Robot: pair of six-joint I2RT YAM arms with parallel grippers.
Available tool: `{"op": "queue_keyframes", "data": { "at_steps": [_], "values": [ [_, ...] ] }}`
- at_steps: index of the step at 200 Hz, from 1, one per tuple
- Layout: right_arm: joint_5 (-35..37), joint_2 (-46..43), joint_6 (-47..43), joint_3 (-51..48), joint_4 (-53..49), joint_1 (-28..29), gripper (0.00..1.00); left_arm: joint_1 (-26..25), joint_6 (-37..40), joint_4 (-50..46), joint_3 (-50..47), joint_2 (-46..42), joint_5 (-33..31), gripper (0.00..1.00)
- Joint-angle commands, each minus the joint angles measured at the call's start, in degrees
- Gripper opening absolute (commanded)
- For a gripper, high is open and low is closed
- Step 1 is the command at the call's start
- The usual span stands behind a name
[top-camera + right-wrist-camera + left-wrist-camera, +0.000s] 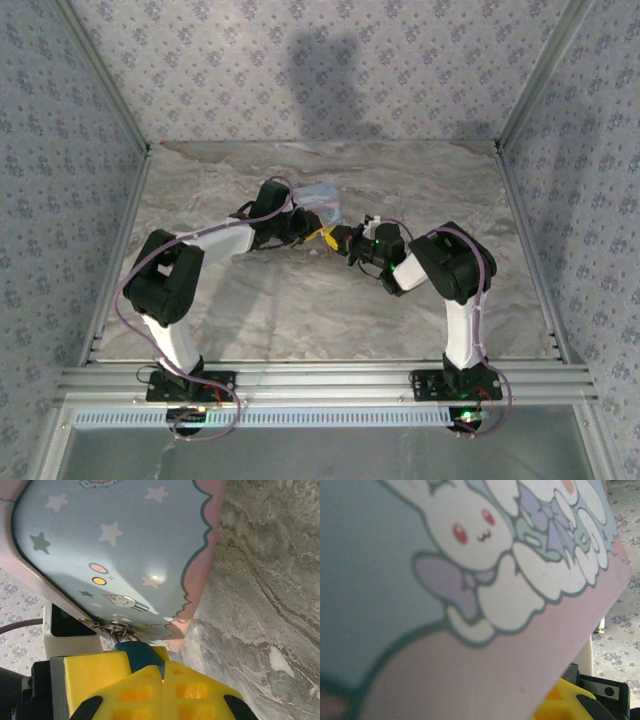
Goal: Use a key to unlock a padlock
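The tiny dark teal padlock point(137, 652) hangs by small metal rings point(119, 630) from the edge of the pastel cartoon tin point(125, 545). My right gripper point(162, 672) is shut near the padlock's body, and its yellow pads meet in front of it. In the top view that gripper point(345, 240) meets my left gripper point(300, 225) at mid-table. The left gripper holds the padlock, with the tin point(318, 193) tilted off the marble. The tin point(470, 580) sits so close to the left wrist camera that it hides most of the left fingers. A yellow pad of the left gripper point(565, 702) pokes in below. The key is hidden.
Grey-veined marble table point(270, 605) lies to the right of the tin. Patterned walls point(320, 70) and aluminium rails point(530, 240) enclose the table on three sides. The arm bases stand on the near rail point(320, 380).
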Motion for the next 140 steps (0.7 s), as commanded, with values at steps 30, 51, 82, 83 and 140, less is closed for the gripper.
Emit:
{"op": "queue_keyframes", "data": {
  "at_steps": [30, 51, 82, 83, 140],
  "values": [
    [-2.10, 0.27, 1.95, 1.28, 3.20, 3.13, 0.00, -2.02, 1.87, 2.94, -0.21, 0.93, 4.33, 0.28],
    [-1.83, 0.27, 2.15, 1.04, 2.99, 3.08, 0.00, -1.82, 1.76, 2.99, -0.53, 0.94, 4.22, 0.30],
    [-1.64, 0.27, 2.07, 0.60, 2.14, 3.03, 0.00, -1.62, 1.76, 2.82, -0.73, 0.60, 3.78, 0.35],
    [-1.60, 0.27, 2.07, 0.59, 2.11, 3.03, 0.00, -1.61, 1.76, 2.82, -0.73, 0.59, 3.77, 0.35],
    [-0.60, 0.27, 2.17, -1.58, 1.05, 2.45, 0.00, -0.84, 2.11, 1.68, -2.65, -1.58, 2.76, 0.46]
  ]
}}
